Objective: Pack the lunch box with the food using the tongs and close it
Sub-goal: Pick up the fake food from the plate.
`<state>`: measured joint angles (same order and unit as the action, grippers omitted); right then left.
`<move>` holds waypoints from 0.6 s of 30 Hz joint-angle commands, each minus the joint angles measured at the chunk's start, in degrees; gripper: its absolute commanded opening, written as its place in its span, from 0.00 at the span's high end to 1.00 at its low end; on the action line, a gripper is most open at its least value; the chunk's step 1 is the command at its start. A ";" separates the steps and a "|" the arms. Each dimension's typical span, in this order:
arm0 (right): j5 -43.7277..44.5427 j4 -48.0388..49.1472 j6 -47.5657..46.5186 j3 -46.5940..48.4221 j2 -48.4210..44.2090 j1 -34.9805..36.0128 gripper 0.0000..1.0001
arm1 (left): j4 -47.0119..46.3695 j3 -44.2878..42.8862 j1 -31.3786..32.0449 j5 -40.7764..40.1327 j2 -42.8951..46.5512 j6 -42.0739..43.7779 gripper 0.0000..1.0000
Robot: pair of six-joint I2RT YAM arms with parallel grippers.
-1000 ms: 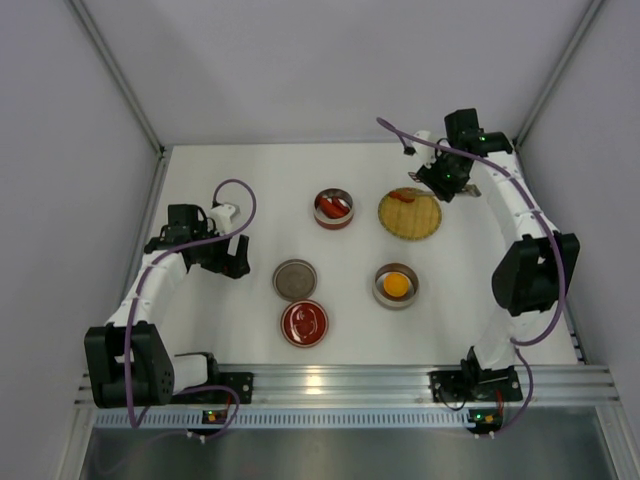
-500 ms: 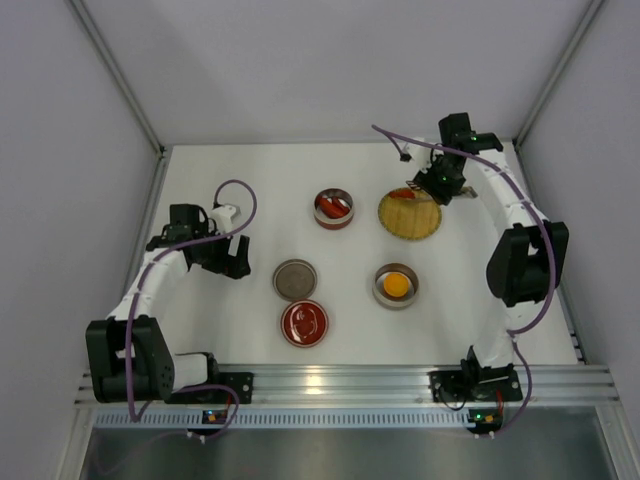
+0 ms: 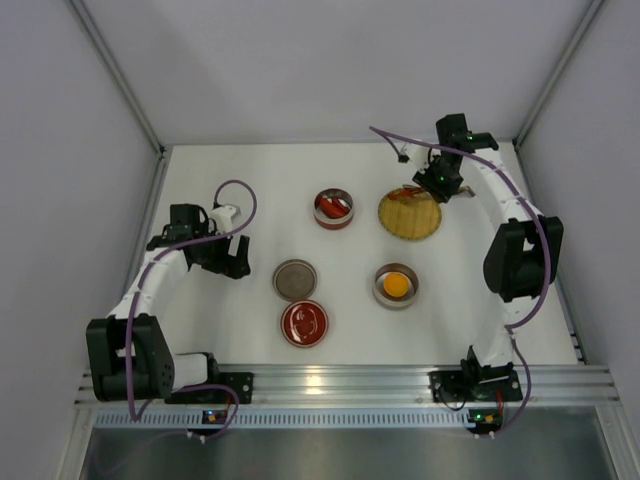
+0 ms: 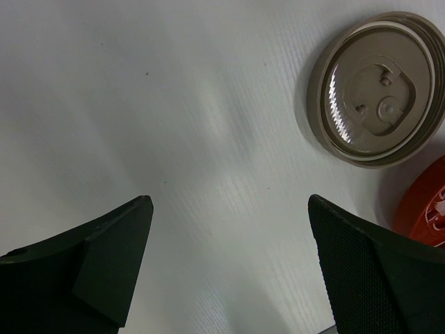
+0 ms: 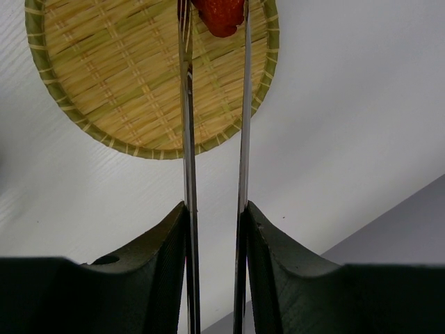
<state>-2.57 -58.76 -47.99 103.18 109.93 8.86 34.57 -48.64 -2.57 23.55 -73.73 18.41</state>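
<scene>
My right gripper [image 5: 215,209] is shut on the slim silver tongs [image 5: 186,139], one arm against each finger. The tongs' tips pinch a red piece of food [image 5: 221,15] at the far rim of the woven bamboo plate [image 5: 118,83]. From above, the right gripper [image 3: 440,180] hangs at the plate's [image 3: 410,220] back right edge. One metal bowl [image 3: 332,208] holds red pieces and another [image 3: 396,286] holds the round orange piece. My left gripper [image 4: 229,209] is open over bare table, nothing between its fingers, left of the grey-brown lid [image 4: 379,87].
A red round lid [image 3: 304,322] lies near the front, just below the grey-brown lid [image 3: 295,279]. White walls close in the table on the left, back and right. The right arm's purple cable loops above the plate.
The right gripper has squeezed the tongs narrower and shifted slightly along the plate's back edge. The left arm has not moved.
</scene>
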 commanded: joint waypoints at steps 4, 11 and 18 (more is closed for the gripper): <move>-1.03 1.11 -1.06 2.29 -2.08 -0.51 0.80 | -2.05 -1.80 0.11 0.97 -0.71 -0.48 0.02; -2.79 -1.35 0.35 2.29 -5.59 -0.51 0.89 | -1.87 -1.98 0.11 1.15 -0.62 -0.75 0.02; -6.92 -5.66 7.28 2.91 -8.15 -0.51 0.93 | -1.96 -1.89 0.11 1.32 -0.27 -0.92 0.02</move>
<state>-5.78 -60.90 -44.66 103.20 106.06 8.86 34.46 -48.64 -2.57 23.57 -74.52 17.91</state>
